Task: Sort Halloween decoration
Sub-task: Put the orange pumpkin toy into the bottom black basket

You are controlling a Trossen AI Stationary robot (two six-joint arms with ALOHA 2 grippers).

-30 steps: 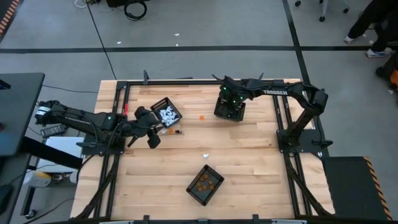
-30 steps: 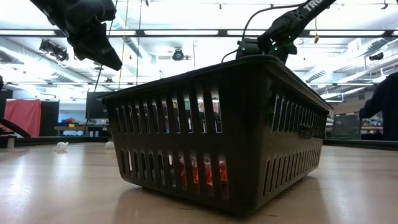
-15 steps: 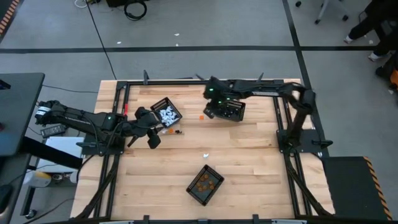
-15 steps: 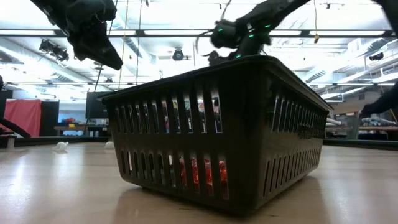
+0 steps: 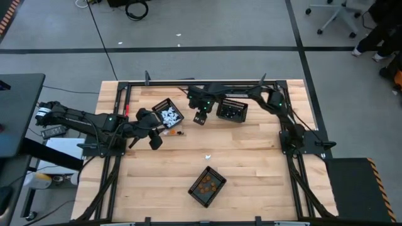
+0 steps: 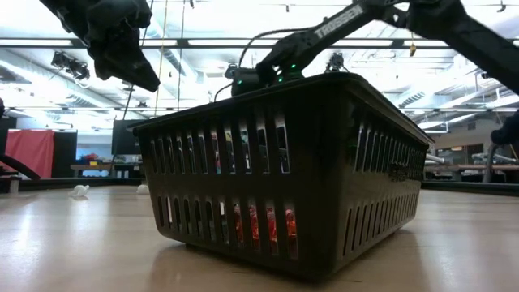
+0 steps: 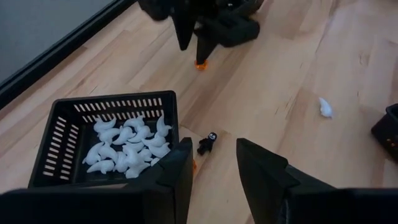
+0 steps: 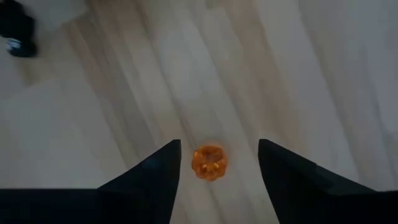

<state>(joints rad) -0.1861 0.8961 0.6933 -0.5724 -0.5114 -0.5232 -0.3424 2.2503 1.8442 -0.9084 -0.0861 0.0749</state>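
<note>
Wooden table (image 5: 251, 157): the right gripper (image 5: 200, 118) has moved from the rear basket (image 5: 232, 110) to an orange trinket (image 8: 209, 162), fingers spread. Left gripper (image 5: 154, 139) stays parked, fingers apart, empty, beside the white-trinket basket (image 5: 167, 114).

In the low view, the near basket (image 6: 284, 170) hid most of the table (image 6: 81, 243). The right claw (image 6: 243, 77) sat half behind its rim. The left claw (image 6: 122, 49) was cut off at the upper left.

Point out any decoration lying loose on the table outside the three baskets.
Four are loose. An orange pumpkin lies between the right gripper's open jaws. A black figure and an orange scrap lie beside the basket of white ghosts, ahead of the left gripper. A white ghost lies mid-table.
</note>
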